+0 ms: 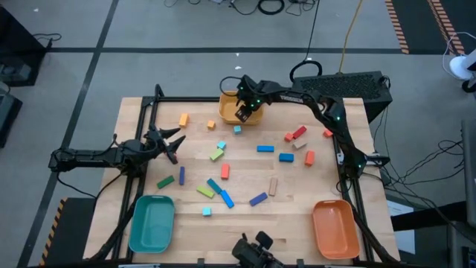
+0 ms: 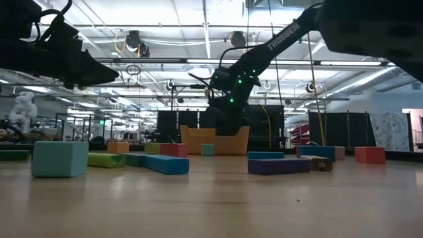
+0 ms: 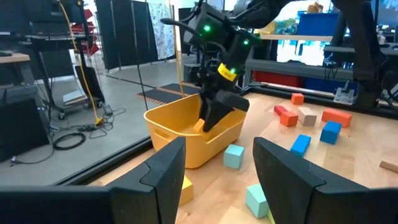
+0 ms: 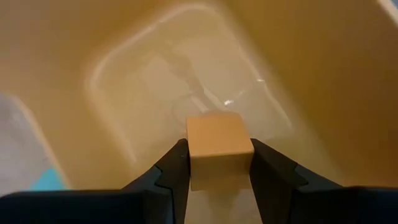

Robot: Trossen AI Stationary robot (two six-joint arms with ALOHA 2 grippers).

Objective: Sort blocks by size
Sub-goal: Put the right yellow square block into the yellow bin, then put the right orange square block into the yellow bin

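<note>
The word TROSSEN runs in white letters along the right arm (image 2: 284,34), the only writing that can be read. That arm reaches across the far side of the table (image 1: 245,212) and its right gripper (image 4: 219,163) hangs inside the yellow tray (image 1: 232,113) at the far edge, its two fingers closed on a small orange cube (image 4: 219,149) held above the tray's bare floor; from the left wrist view the same cube (image 3: 199,126) shows just inside the tray's wall. The left gripper (image 1: 175,147) hovers over the left side of the table with its fingers parted and nothing between them. The other blocks lie scattered over the wood: an orange block (image 1: 184,119) left of the yellow tray, a teal cube (image 1: 237,129) just near of it, a red bar (image 1: 299,132) and a tan block (image 1: 300,145) to the right, blue bricks (image 1: 265,149) in the middle, a green bar (image 1: 165,182) and a blue bar (image 1: 226,198) nearer. A teal tray (image 1: 151,223) sits at the near left corner and an orange tray (image 1: 335,228) at the near right. In the low view a teal cube (image 2: 59,158) and a purple bar (image 2: 279,166) stand close in front, partly hiding the blocks behind them
</note>
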